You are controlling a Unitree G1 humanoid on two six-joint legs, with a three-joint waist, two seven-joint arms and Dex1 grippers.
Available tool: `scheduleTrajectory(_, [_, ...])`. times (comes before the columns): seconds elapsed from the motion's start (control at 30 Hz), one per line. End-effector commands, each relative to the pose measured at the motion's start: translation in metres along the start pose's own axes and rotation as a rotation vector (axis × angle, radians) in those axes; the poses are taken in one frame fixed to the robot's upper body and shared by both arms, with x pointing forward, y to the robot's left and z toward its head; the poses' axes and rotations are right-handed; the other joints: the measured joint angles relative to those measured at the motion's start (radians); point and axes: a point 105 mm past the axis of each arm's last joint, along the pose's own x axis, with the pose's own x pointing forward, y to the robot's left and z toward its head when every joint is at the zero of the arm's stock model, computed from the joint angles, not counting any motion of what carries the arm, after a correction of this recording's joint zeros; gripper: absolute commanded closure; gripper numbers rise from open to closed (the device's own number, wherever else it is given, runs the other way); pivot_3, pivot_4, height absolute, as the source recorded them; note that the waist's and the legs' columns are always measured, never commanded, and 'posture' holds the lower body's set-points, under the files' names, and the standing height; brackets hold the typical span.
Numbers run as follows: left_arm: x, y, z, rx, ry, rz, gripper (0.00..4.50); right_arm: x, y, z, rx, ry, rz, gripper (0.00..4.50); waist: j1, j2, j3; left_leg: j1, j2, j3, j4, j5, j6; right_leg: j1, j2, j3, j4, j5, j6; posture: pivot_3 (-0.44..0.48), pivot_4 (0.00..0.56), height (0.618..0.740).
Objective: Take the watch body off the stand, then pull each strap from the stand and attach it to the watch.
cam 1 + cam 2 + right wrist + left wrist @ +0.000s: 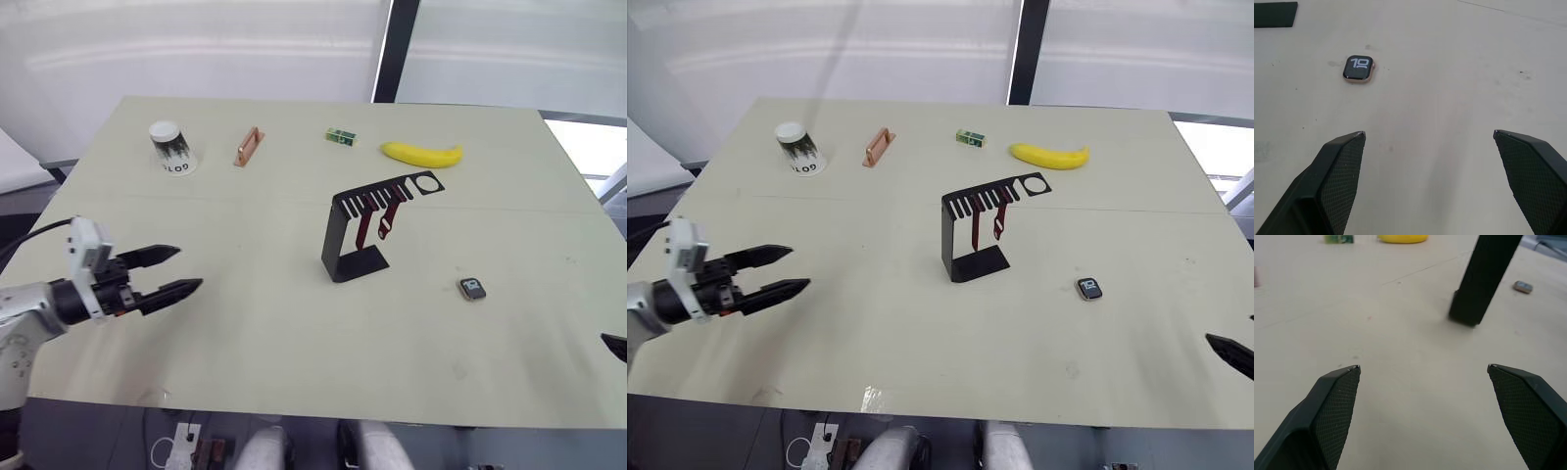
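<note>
The black stand (345, 235) is upright at the table's middle, and two dark red straps (377, 217) hang from the slots in its top arm. The watch body (472, 289) lies flat on the table to the right of the stand, screen up, also seen as the watch body (1358, 68). My left gripper (176, 271) hovers open over the table's left side, far from the stand. My right gripper (1428, 134) is open at the right edge, short of the watch body, with nothing between its fingers (1229, 352).
Along the far side of the table (294, 343) sit an upturned paper cup (171, 148), a copper-coloured bar (247, 146), a small green box (339, 136) and a banana (421, 154). Bare tabletop surrounds the stand and the watch body.
</note>
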Motion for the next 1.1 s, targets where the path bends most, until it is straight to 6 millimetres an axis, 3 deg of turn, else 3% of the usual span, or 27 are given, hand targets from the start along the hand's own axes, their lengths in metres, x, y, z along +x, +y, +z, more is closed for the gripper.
scheduleTrajectory(0.03, [-0.007,0.005,0.01,0.062,-0.009,0.025,0.0,-0.007,-0.006,0.011,-0.052,-0.042,-0.028,0.06,0.002,0.0,0.0,0.0,0.0,0.0,0.0,0.0,0.0,0.0,0.0,0.0,0.0,0.0,0.0,0.0,0.15,0.74])
scheduleTrajectory(0.1, [-0.001,0.001,0.009,0.065,-0.013,0.003,0.0,-0.003,-0.004,0.012,-0.055,-0.053,-0.018,0.06,0.004,0.001,0.0,0.0,0.0,0.0,0.0,0.0,0.0,0.0,0.0,0.0,0.0,0.0,0.0,0.0,0.15,0.74])
scheduleTrajectory(0.23, [0.034,-0.031,0.008,0.11,-0.024,-0.122,0.0,0.015,0.015,0.019,-0.058,-0.1,0.05,0.06,0.007,0.001,0.0,0.0,0.0,0.0,0.0,0.0,-0.001,0.0,0.0,0.0,0.0,0.0,0.0,0.0,0.15,0.74])
scheduleTrajectory(0.3, [0.056,-0.052,0.012,0.137,-0.047,-0.183,0.0,0.028,0.036,0.026,-0.057,-0.131,0.122,0.06,0.011,0.001,0.0,-0.001,0.0,0.0,0.0,0.0,-0.001,0.0,0.0,0.0,0.0,0.0,0.0,0.0,0.15,0.74])
scheduleTrajectory(0.4, [0.097,-0.082,0.014,0.231,-0.076,-0.223,0.0,0.052,0.083,0.042,-0.086,-0.184,0.273,0.06,0.012,0.001,0.0,-0.001,0.0,0.0,0.001,0.002,-0.005,0.0,0.0,0.0,0.002,0.0,0.001,0.0,0.15,0.74])
scheduleTrajectory(0.57, [0.14,-0.096,0.02,0.132,-0.129,-0.184,0.0,0.074,0.132,0.059,-0.107,-0.237,0.419,0.06,0.01,0.001,0.0,-0.002,0.001,0.0,0.002,0.003,-0.007,-0.001,0.001,0.0,0.003,0.001,0.001,0.0,0.15,0.74])
scheduleTrajectory(0.73, [0.163,-0.098,0.024,0.147,-0.142,-0.169,0.0,0.091,0.158,0.071,-0.127,-0.273,0.482,0.06,0.011,0.001,0.0,-0.001,0.0,0.0,0.003,0.004,-0.008,-0.001,0.001,0.0,0.004,0.001,0.001,0.0,0.15,0.74])
scheduleTrajectory(1.1, [0.181,-0.114,0.024,0.122,-0.164,-0.161,0.0,0.107,0.18,0.081,-0.134,-0.316,0.527,0.06,0.012,0.0,0.0,-0.002,0.001,0.0,0.004,0.004,-0.008,-0.001,0.001,-0.001,0.003,0.001,0.001,0.0,0.15,0.74])
